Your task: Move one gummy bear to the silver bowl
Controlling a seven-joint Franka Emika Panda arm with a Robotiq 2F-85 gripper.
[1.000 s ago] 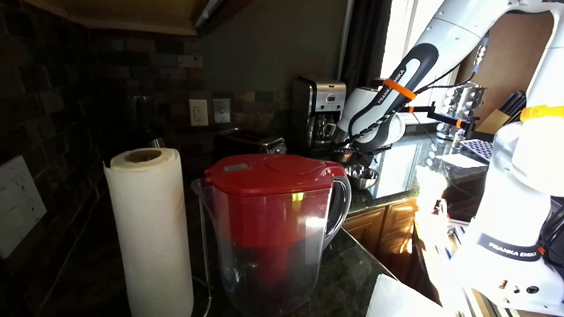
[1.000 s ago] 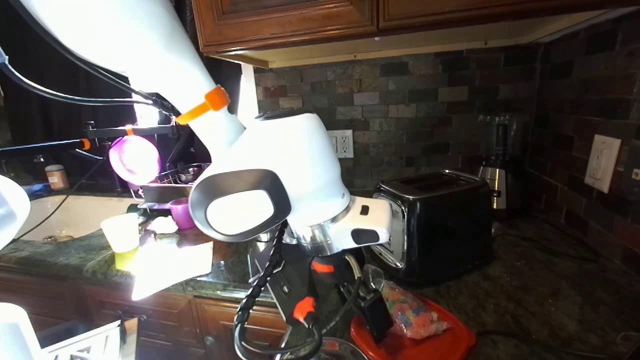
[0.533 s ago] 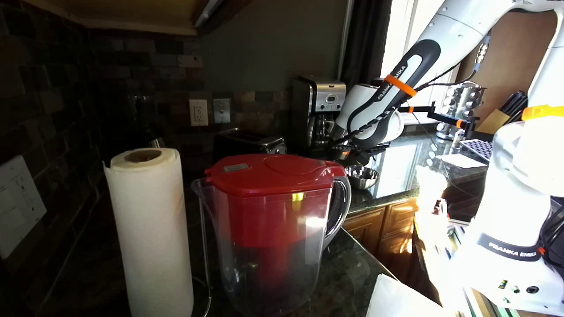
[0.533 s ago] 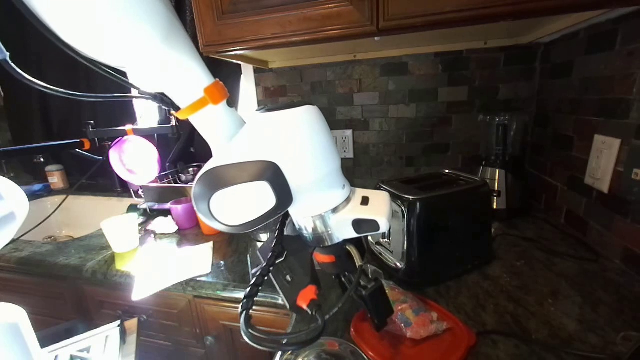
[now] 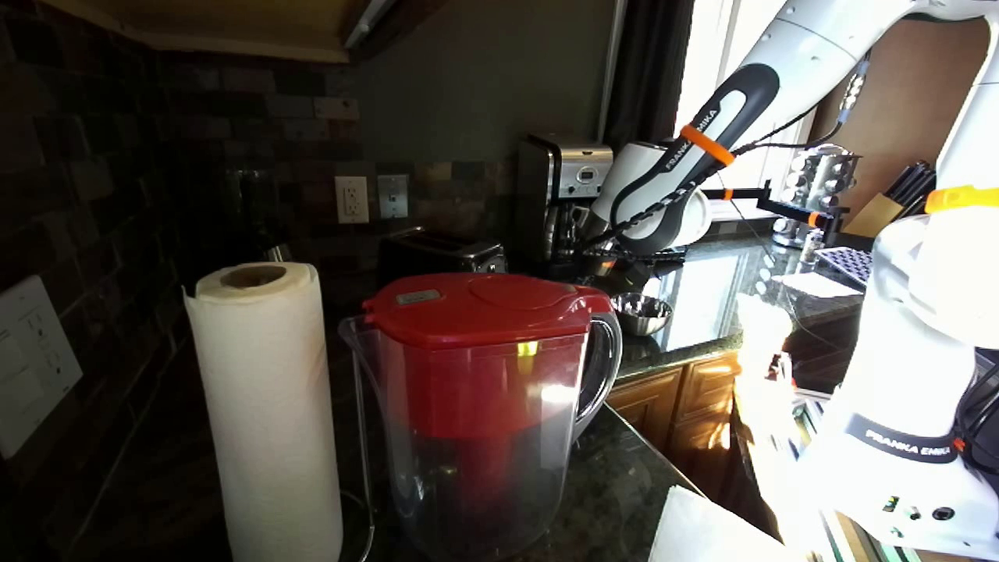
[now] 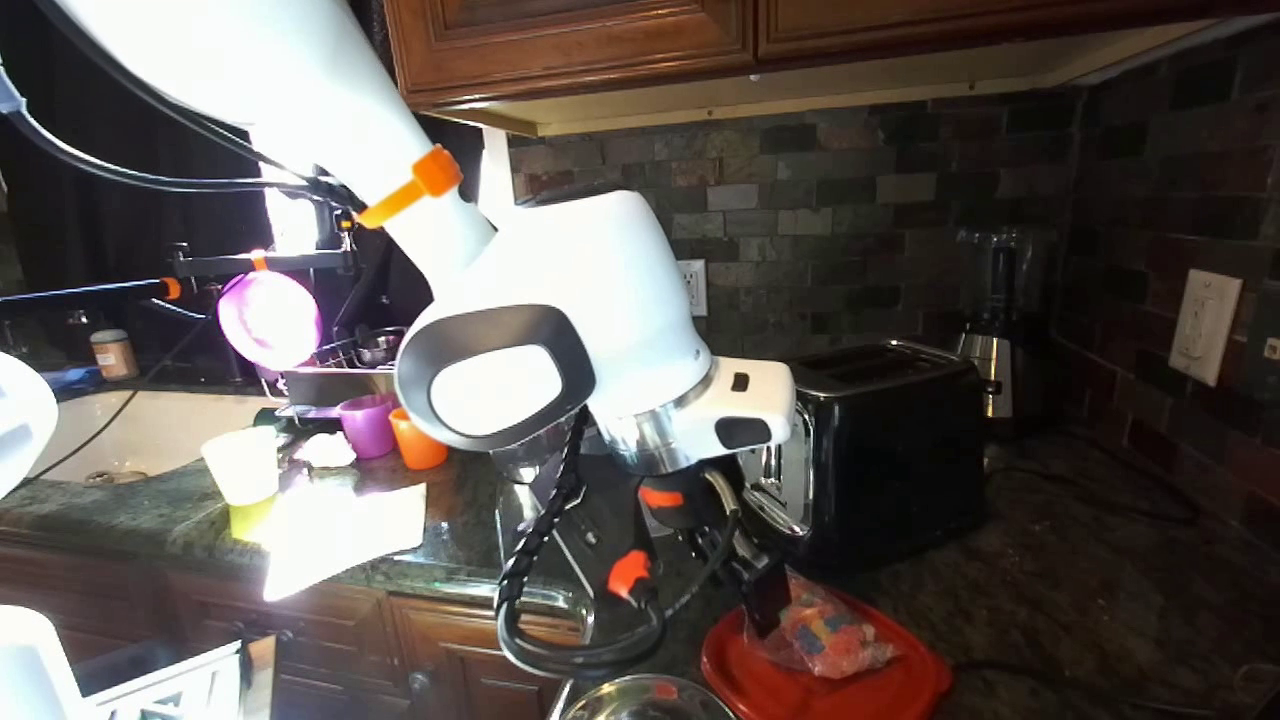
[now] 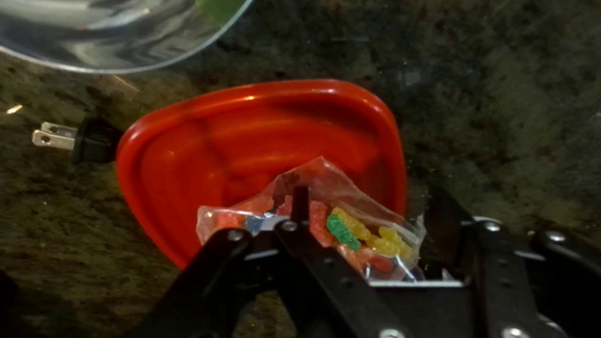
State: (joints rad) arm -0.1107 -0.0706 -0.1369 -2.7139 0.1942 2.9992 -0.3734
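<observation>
A clear plastic bag [image 7: 324, 176] of several colored gummy bears lies on a red dish [image 7: 263, 117]. Green [image 7: 342, 231] and yellow [image 7: 389, 241] bears show through it in the wrist view. My gripper [image 7: 371, 195] is open above the bag, one finger over the bears, the other past the bag's right edge; nothing is held. In an exterior view my gripper [image 6: 766, 600] is beside the bag [image 6: 835, 640]. The silver bowl [image 7: 117, 70] stands beside the dish, partly cut off; it also shows in both exterior views [image 5: 644, 316] [image 6: 650, 705]. A green patch shows inside it.
A black toaster [image 6: 880, 460] stands behind the dish, close to the arm. A black plug [image 7: 96, 141] touches the dish's side. A coffee maker [image 5: 577, 187], a red-lidded pitcher [image 5: 484, 375] and a paper towel roll [image 5: 269, 421] stand on the counter.
The arm and gripper have moved up in both exterior views. In one of them they also shift slightly right, and more of the silver bowl shows. The bag and dish stay in place.
</observation>
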